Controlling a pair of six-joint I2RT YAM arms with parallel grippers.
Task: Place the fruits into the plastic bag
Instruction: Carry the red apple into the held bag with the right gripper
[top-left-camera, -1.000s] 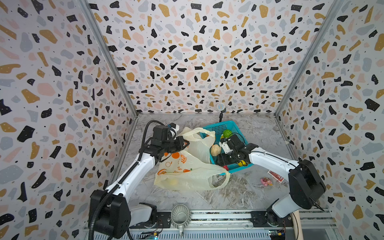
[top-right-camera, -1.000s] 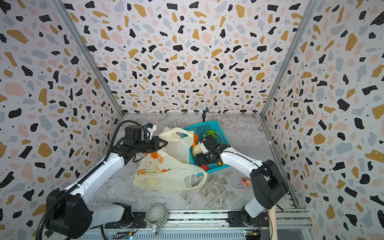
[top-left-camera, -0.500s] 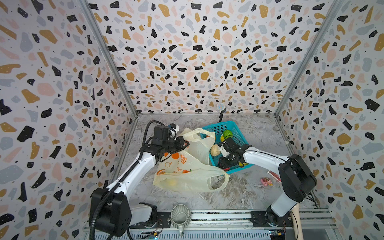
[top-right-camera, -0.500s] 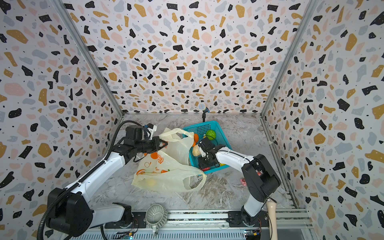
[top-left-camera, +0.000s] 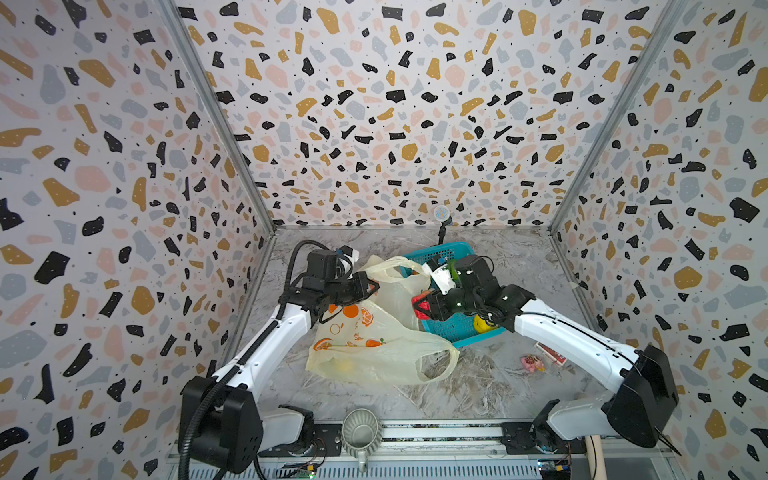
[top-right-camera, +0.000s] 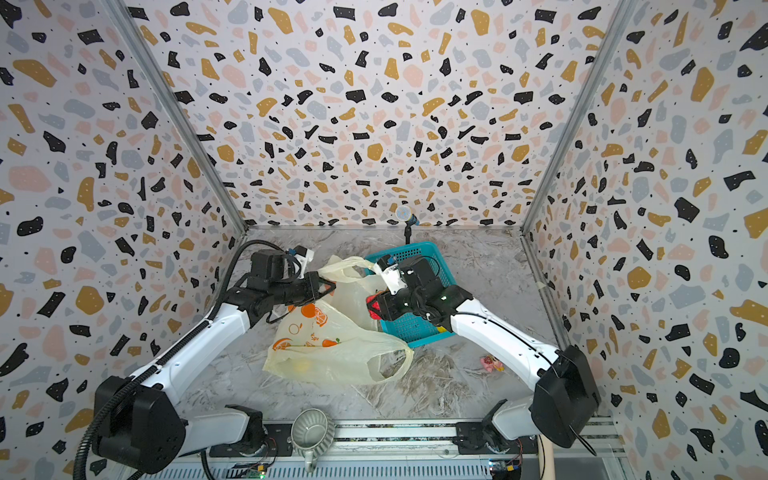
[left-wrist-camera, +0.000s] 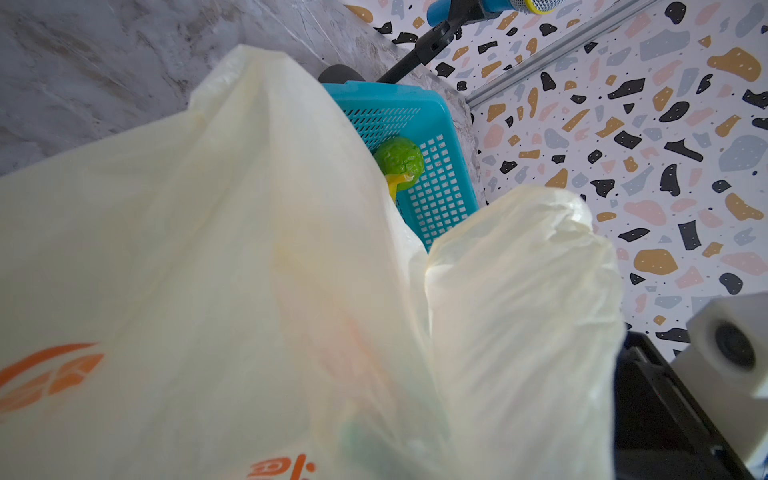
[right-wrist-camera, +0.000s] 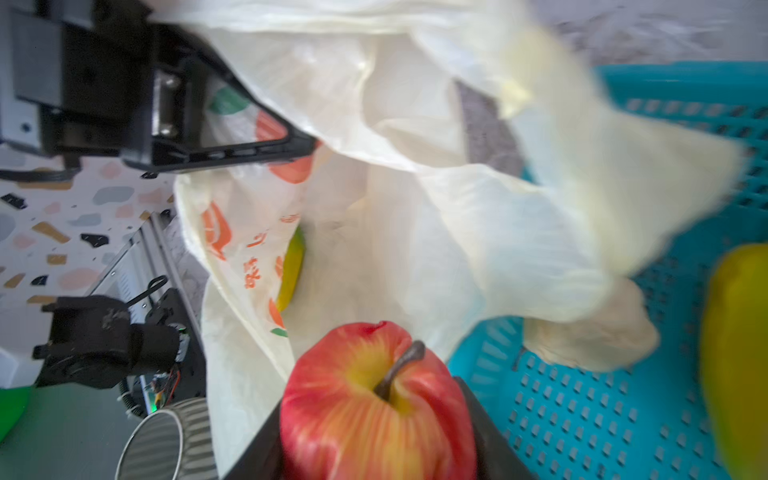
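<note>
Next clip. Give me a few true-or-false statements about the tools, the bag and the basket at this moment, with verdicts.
1. The right tool holds a red apple. True.
2. The left tool is open, clear of the plastic bag. False: it is shut on the bag's upper edge.
3. The teal basket is empty. False: a lime and a yellow fruit lie in it.
4. A yellowish fruit shows through the bag's wall. True.
</note>
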